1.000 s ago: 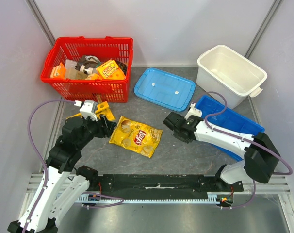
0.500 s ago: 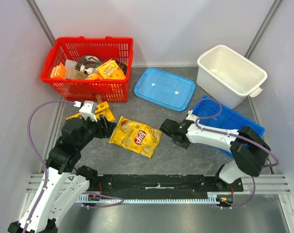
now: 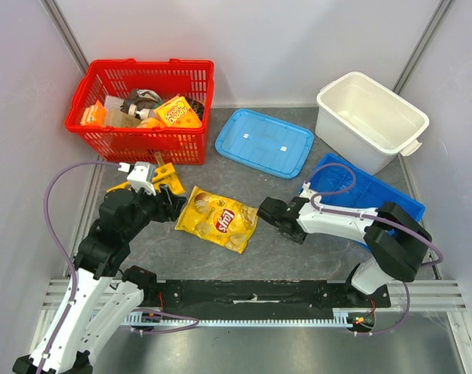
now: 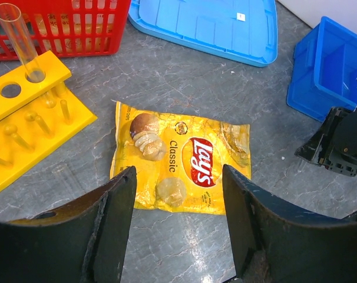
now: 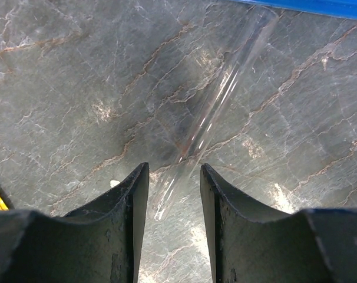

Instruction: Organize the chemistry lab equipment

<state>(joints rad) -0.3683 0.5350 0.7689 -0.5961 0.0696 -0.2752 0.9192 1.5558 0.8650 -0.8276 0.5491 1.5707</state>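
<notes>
Overhead view: a grey marbled table (image 3: 298, 257) with two white and black robot arms at the near edge. At back left is a red basket (image 3: 135, 144) piled with mixed items, among them a yellow snack packet (image 3: 177, 111) and an orange box (image 3: 93, 115). At back right is a white tub (image 3: 361, 148). In front of it is a blue bin (image 3: 392, 199), partly hidden by the right arm. A light blue lid (image 3: 263, 142) lies flat between basket and tub. A yellow crisp bag (image 3: 219, 218) lies in the middle. The left gripper (image 3: 170, 204) is just beside a yellow test tube rack (image 3: 166, 175). The right gripper (image 3: 265, 209) is low over the table, right of the bag. A glass test tube in the rack can just be made out from here.

Left wrist view: the left gripper (image 4: 178, 194) has its jaws spread wide with nothing between them. It hangs above the crisp bag (image 4: 178, 162). The rack (image 4: 31, 112) lies to the left, and this view shows a clear test tube (image 4: 16, 38) standing in one of its holes.

Right wrist view: only here does a second glass tube (image 5: 214, 112) show. It lies flat on the table (image 5: 78, 71), slanting from the blue bin (image 5: 296, 5)'s edge towards the camera. The right gripper (image 5: 174, 194) is parted around the tube's near end, one finger on each side and not clamped.
</notes>
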